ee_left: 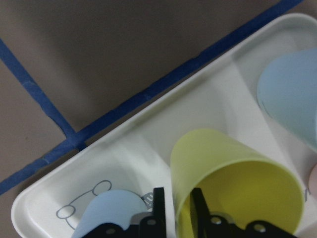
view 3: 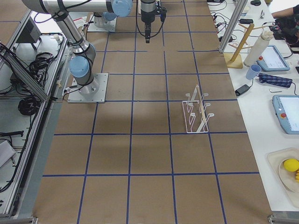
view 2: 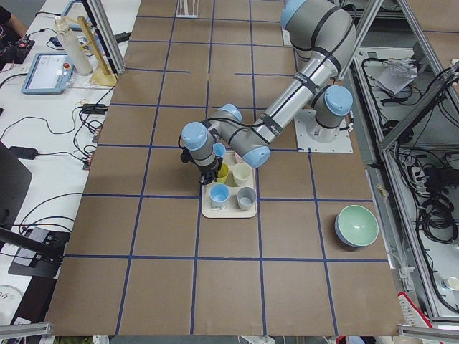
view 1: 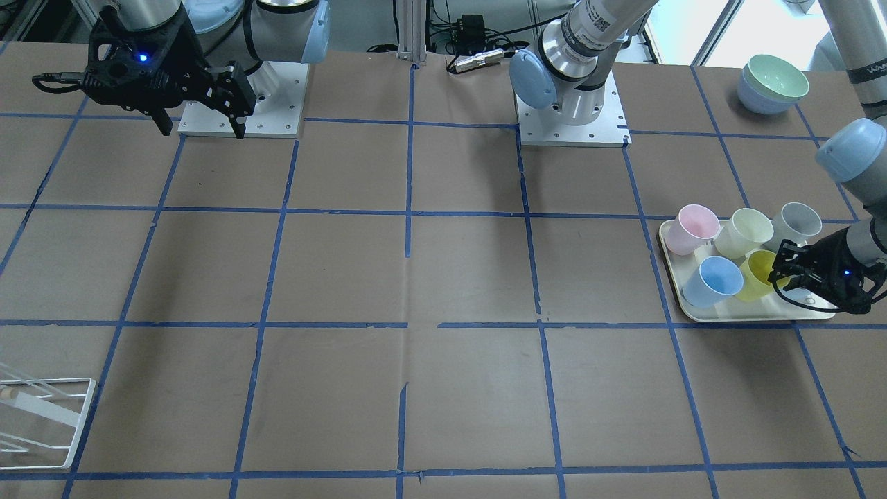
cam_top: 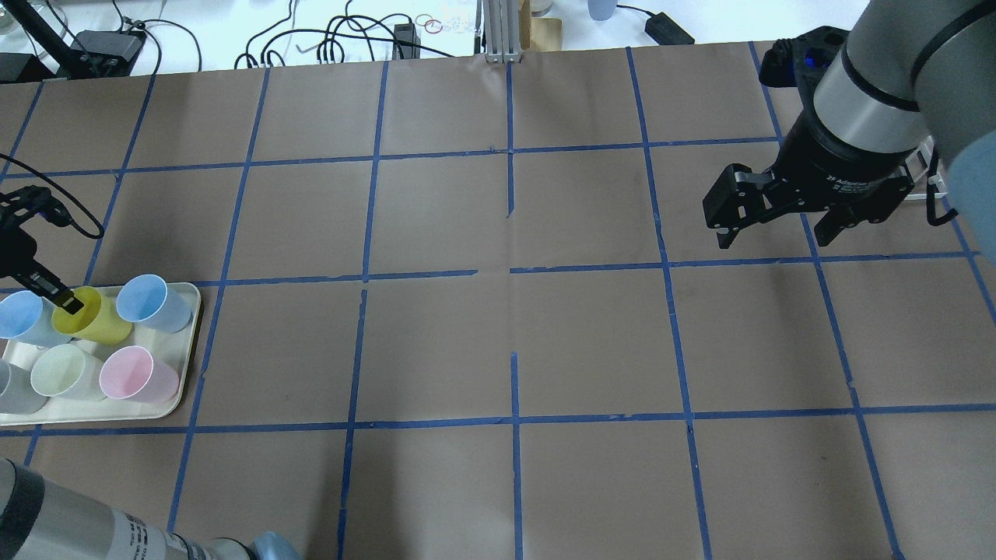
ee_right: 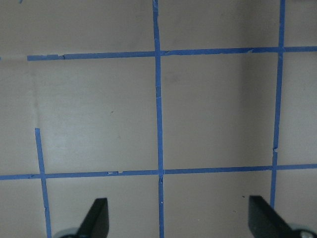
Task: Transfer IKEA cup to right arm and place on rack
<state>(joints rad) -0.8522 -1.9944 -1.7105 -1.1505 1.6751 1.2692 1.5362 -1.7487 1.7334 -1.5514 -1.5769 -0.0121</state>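
Observation:
The bright yellow IKEA cup [view 1: 755, 276] [cam_top: 105, 319] [ee_left: 233, 173] sits in the cream tray [view 1: 748, 319] [cam_top: 189, 342] among other cups. My left gripper [view 1: 782, 274] [cam_top: 66, 299] [ee_left: 177, 203] is shut on its rim, one finger inside and one outside the wall. My right gripper [view 1: 201, 128] [cam_top: 770, 225] [ee_right: 181, 218] is open and empty, hovering over bare table far from the tray. The white wire rack [view 1: 41, 416] [view 3: 196, 112] stands at the table's operator-side edge on the right arm's side.
The tray also holds a pink cup [view 1: 693, 229], a pale cream cup [view 1: 745, 232], a grey cup [view 1: 797, 222] and light blue cups [cam_top: 152, 303] [cam_top: 19, 315] close around the yellow one. Stacked bowls [view 1: 773, 83] stand near the left arm's base.

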